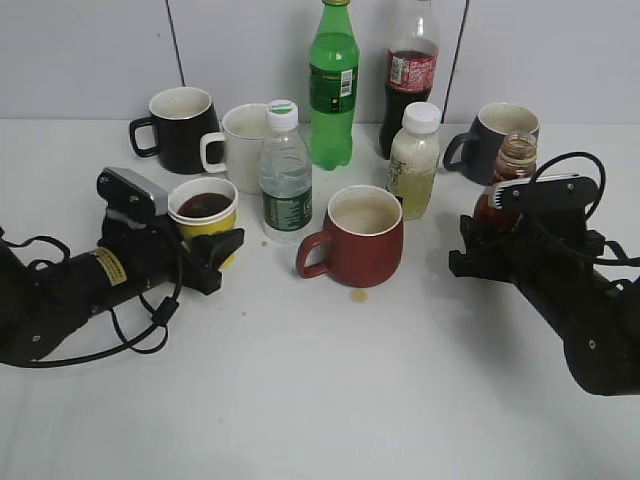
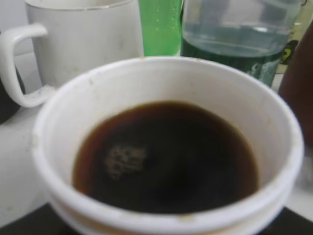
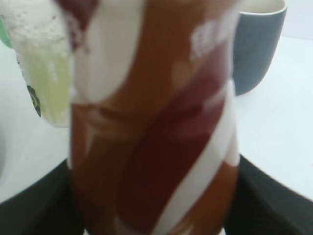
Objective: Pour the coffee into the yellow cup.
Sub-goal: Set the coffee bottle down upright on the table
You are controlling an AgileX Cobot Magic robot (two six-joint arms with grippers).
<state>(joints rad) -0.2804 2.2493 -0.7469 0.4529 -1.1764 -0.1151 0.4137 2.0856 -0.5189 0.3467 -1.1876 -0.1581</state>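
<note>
While the left pincer clamps the yellow cup (already holding dark liquid), the right pincer, clamped around the upright coffee bottle, stands well apart to its right.

Coffee in cup (far left).

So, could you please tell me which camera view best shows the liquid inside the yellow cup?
The left wrist view: the yellow cup fills it, dark liquid seen from above. The exterior view shows the liquid small; the right wrist view shows none.

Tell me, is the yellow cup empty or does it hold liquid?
It holds liquid: the yellow cup shows dark brown coffee inside, below its white rim.
</note>
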